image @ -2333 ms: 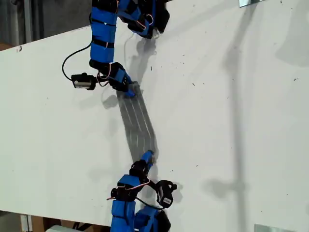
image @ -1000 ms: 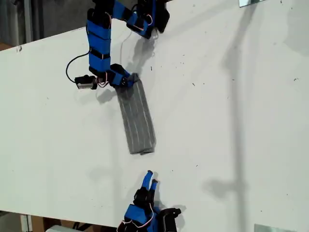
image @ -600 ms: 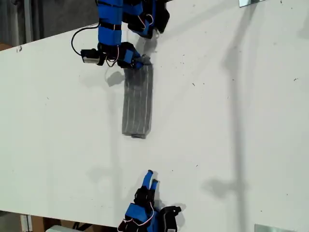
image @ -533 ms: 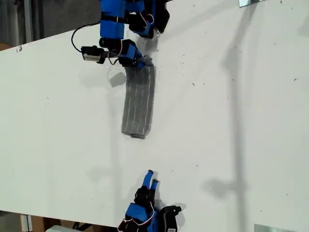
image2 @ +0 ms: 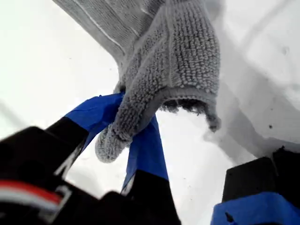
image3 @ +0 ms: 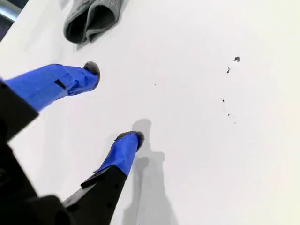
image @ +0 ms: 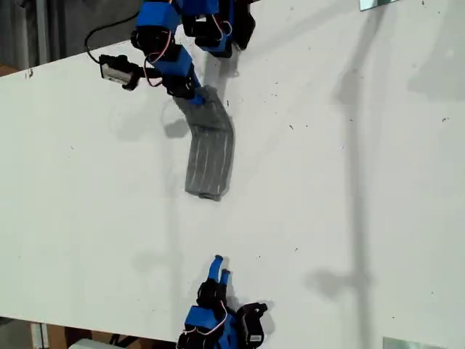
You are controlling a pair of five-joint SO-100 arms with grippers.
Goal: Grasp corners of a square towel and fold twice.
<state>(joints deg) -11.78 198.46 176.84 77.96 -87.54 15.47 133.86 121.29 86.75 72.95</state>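
The grey striped towel (image: 209, 149) lies folded into a narrow strip on the white table (image: 349, 174), running from the top centre of the exterior view down toward the middle. My first gripper (image: 195, 94) is shut on the towel's far end, where the corners (image2: 161, 101) are bunched between its blue fingers (image2: 143, 150); that end is lifted off the table. My second gripper (image: 219, 266) stands open near the bottom edge of the exterior view, apart from the towel's near end (image3: 91, 18), with nothing between its fingertips (image3: 126, 145).
The table carries small dark specks (image3: 236, 59). Grey metal plates sit at the top right (image: 378, 3) and bottom right (image: 410, 343) of the exterior view. The first arm's blue links stand behind the first gripper.
My first gripper has pulled the towel's far end up and toward the exterior view's top left, dragging the strip away from my second gripper, which let go earlier and drew back slightly.
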